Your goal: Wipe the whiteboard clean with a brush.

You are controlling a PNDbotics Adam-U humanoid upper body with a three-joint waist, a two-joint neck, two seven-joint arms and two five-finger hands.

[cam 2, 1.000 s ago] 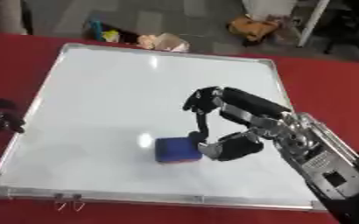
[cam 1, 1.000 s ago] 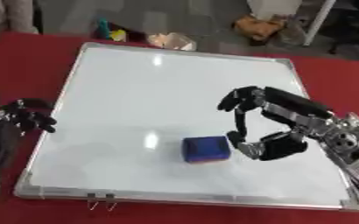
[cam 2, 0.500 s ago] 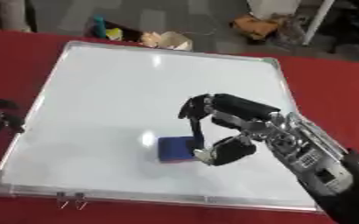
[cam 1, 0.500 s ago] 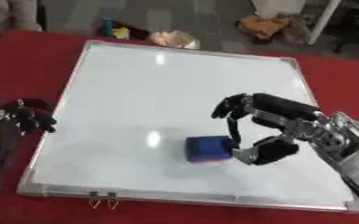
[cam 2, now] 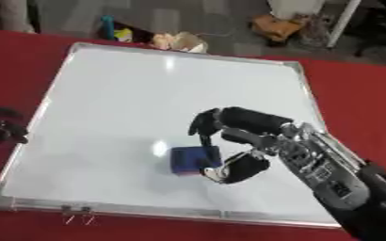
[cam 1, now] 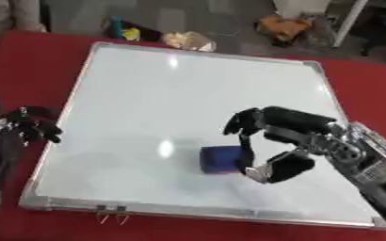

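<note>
A blue block-shaped brush lies flat on the lower middle of the whiteboard, whose surface looks white with only glare spots. My right hand hangs just right of the brush, fingers curved over its upper right corner and thumb by its lower right corner. The hand brackets the brush's right end without closing on it. My left hand hovers over the red cloth at the board's left edge, fingers loosely spread.
Red cloth covers the table around the board. Two metal clips stick out from the board's near frame. Small bits of clutter lie beyond the far edge, on the floor side.
My right hand has dropped and slid left until its fingers and thumb flank the brush's right end. The brush and my left hand have stayed put.
</note>
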